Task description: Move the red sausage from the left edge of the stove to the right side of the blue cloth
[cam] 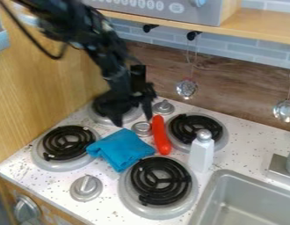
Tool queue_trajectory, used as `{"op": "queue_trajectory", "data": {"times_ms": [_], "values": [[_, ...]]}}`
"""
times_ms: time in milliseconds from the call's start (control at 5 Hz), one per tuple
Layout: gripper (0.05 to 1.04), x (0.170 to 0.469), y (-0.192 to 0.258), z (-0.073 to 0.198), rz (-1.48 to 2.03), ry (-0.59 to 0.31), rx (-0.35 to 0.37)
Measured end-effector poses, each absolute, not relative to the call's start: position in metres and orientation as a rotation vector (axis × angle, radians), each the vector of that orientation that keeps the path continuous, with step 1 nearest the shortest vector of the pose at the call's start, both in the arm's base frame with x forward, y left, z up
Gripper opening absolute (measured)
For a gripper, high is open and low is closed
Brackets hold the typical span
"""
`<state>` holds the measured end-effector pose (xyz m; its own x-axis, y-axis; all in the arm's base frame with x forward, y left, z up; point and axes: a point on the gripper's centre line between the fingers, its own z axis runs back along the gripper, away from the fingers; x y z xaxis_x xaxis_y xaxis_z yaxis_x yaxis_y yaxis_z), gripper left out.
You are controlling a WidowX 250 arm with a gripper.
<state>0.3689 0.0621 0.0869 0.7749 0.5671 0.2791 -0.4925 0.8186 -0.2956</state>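
So from my end of the feed, the biggest thing was the white speckled counter (101, 210), with a tall wooden panel (30, 96) along its left side and a grey sink (215, 184) set in at the near right. My black arm (106, 57) came in from the upper left, and the gripper (133, 119) hung over the far left part of the stove, pointing down by the far left burner (103, 117). The pincer was spread wide with nothing in it. The other burners were the near right one (161, 180), the far right one (196, 128) and the one on the left (68, 143). A crumpled blue cloth (122, 148) sat between the left and near right burners, on the near side of the pincer. Right of the near right burner, a white bottle (202, 151) with a grey cap stood upright, close to the sink. The red sausage-shaped thing (161, 135) lay just right of the cloth, left of the far right burner, its far end near the pincer's right tip. Smallest stuff: a knob (85, 188) at the near left, a far knob (163, 107) past the red thing, and a middle knob (141, 128) between that piece and the far left burner.
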Motion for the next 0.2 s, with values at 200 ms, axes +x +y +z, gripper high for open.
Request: {"op": "queue_trajectory", "data": {"times_ms": [200], "values": [[1.005,0.3283,0.0694,0.1089,0.535,-0.474,-0.229]]}}
